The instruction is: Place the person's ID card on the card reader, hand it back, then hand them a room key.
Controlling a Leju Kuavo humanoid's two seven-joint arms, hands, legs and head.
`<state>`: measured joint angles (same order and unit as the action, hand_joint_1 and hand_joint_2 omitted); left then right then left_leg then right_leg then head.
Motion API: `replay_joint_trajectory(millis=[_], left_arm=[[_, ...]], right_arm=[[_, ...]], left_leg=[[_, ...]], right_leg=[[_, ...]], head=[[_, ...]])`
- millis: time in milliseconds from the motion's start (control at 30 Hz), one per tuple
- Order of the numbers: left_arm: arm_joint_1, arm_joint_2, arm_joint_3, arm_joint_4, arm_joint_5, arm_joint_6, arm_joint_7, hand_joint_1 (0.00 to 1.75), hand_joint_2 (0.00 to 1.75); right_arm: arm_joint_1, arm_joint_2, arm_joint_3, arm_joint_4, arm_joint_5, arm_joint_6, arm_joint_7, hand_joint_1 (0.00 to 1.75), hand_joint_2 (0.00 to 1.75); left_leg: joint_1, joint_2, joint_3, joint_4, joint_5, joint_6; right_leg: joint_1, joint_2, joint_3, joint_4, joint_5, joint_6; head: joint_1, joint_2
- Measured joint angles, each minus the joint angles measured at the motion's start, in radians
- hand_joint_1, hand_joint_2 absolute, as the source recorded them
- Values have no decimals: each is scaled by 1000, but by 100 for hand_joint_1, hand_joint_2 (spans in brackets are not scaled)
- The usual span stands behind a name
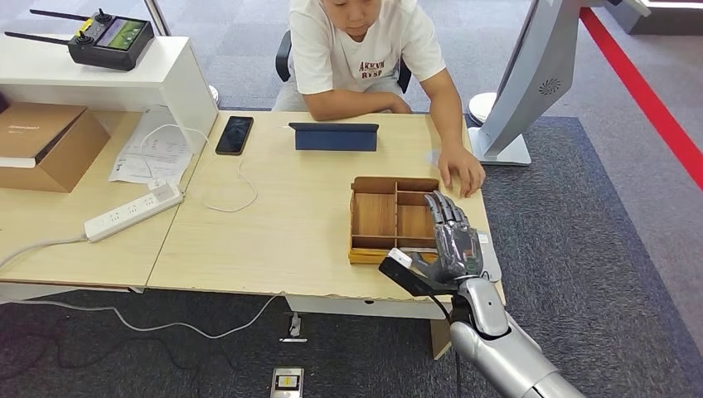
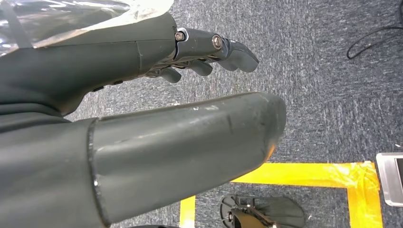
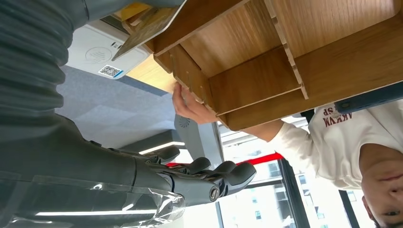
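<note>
My right hand [image 1: 452, 236] hovers with straight, spread fingers over the near right part of the wooden compartment tray [image 1: 373, 214], holding nothing. Close to my thumb, a flat card [image 3: 147, 23] leans at the tray's [image 3: 266, 71] front slot, next to something yellow. The white card reader [image 1: 492, 257] lies at the table's near right corner, partly hidden by my hand; its QR sticker shows on the reader [image 3: 102, 52] in the right wrist view. The person's hand [image 1: 461, 171] rests flat on the table beyond the tray. My left hand [image 2: 142, 109] hangs above the carpet, fingers straight and empty.
A blue tablet case [image 1: 335, 136] and a black phone [image 1: 235, 134] lie at the table's far side. A white power strip [image 1: 133, 212] with cables sits to the left. A white stand's base [image 1: 506, 145] is beside the table's right edge.
</note>
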<state>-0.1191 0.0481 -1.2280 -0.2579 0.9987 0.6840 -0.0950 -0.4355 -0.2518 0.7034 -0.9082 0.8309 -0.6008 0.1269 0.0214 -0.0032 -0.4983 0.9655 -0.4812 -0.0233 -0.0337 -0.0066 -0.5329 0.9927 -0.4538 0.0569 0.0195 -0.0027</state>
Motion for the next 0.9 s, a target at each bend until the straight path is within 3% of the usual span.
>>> replay_joint_trajectory(millis=[433, 900], left_arm=[[0, 2, 0, 0, 0, 0, 0, 0, 0], [0, 4, 0, 0, 1, -2, -3, 0, 0]], right_arm=[[6, 3, 1, -3, -1, 19, -15, 0, 175], [6, 0, 19, -9, 57, 121, -8, 0, 175]], left_leg=[[0, 0, 0, 0, 0, 0], [0, 0, 0, 0, 0, 0]], right_leg=[[0, 0, 0, 0, 0, 0], [0, 0, 0, 0, 0, 0]], head=[[0, 0], [0, 0]])
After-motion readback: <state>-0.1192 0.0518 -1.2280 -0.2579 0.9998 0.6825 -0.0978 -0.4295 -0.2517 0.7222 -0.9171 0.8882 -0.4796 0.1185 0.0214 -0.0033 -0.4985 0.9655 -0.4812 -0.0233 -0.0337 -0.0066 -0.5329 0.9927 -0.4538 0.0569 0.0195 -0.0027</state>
